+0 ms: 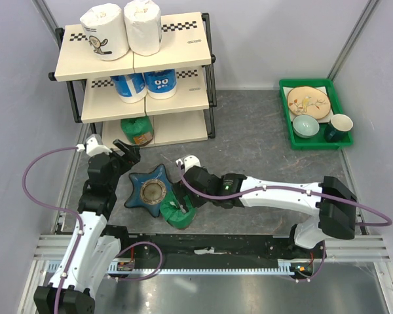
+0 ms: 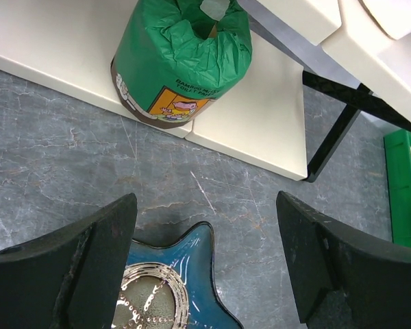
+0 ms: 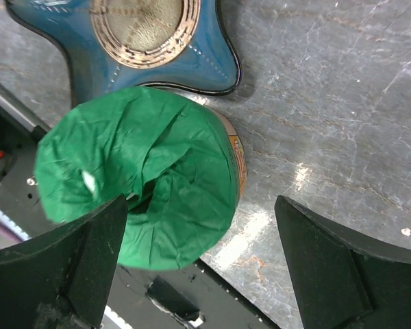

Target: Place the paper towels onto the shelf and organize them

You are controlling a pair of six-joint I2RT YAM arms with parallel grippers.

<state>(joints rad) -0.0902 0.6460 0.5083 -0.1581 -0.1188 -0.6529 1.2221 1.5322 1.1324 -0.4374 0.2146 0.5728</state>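
The grey table (image 1: 249, 150) carries everything; at its far left stands the shelf (image 1: 183, 49), and at the far right a green tray (image 1: 285, 114) of dishes that has no part in this job. The shelf's top board holds the two white rolls (image 1: 143, 26), the middle board the two blue rolls (image 1: 160, 82), and the bottom board one shelved green roll (image 2: 181, 62), near its left end, with bare board to its right. The loose green roll (image 3: 140, 175) stands on end at the near edge of the table, just beside the blue star dish (image 1: 150, 191).

The step in hand looks like picking up that last roll. The right tool (image 3: 202, 260) hangs over it with jaws wide apart and clamped on nothing; the roll sits off-centre, partly under one finger and well clear of the other. It would be wise to slide across until the roll is midway, come down past the crumpled tucked top to the firm body, and close gently, since the wrapper is soft. Lift clear of the dish, then go in low under the middle board and set it beside its green partner.

The left tool (image 2: 205, 260), also apart and empty, hovers between dish and shelf, and may crowd that route
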